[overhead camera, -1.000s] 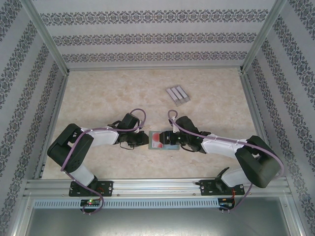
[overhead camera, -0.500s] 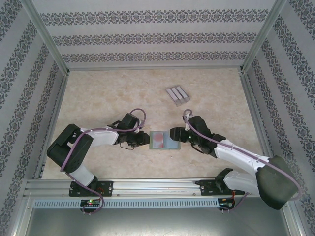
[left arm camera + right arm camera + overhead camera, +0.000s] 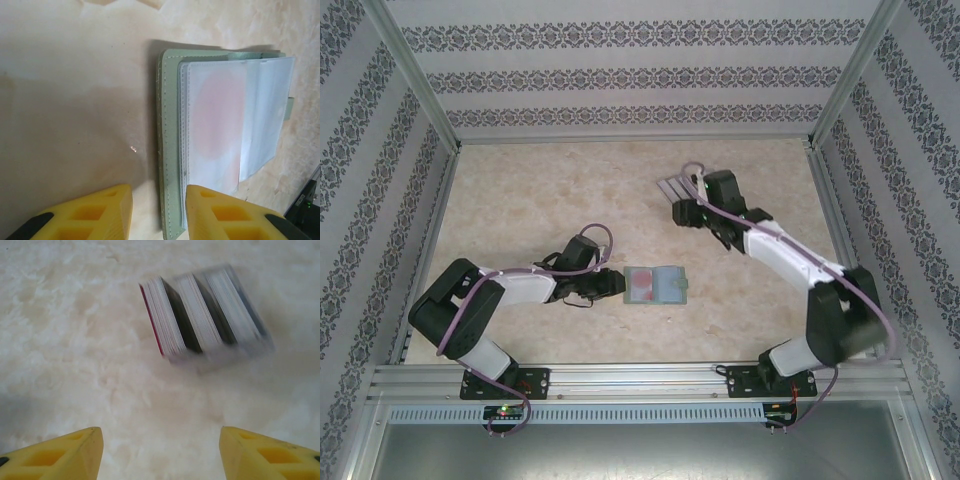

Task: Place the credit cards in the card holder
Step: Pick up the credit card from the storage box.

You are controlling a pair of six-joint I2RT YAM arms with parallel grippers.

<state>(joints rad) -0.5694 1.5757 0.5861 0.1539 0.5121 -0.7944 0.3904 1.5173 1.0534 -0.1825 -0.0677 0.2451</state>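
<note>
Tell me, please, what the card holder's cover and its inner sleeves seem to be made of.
The cover of the card holder looks like matte grey-green leather or imitation leather, given the stitched seam along its edge. The inner sleeves look like soft, glossy clear plastic, since something pink shows through them.

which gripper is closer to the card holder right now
Left. The left gripper sits right at the card holder, at its edge; the right gripper is well away, up by the stand of cards.

Stand (image 3: pixel 210 320), upper right of right wrist view: motion-blurred; rows of cards (image 3: pixel 165 315) in it still distinct. Card holder (image 3: pixel 172 150), left wrist view: lower end cut off at bottom edge.
</note>
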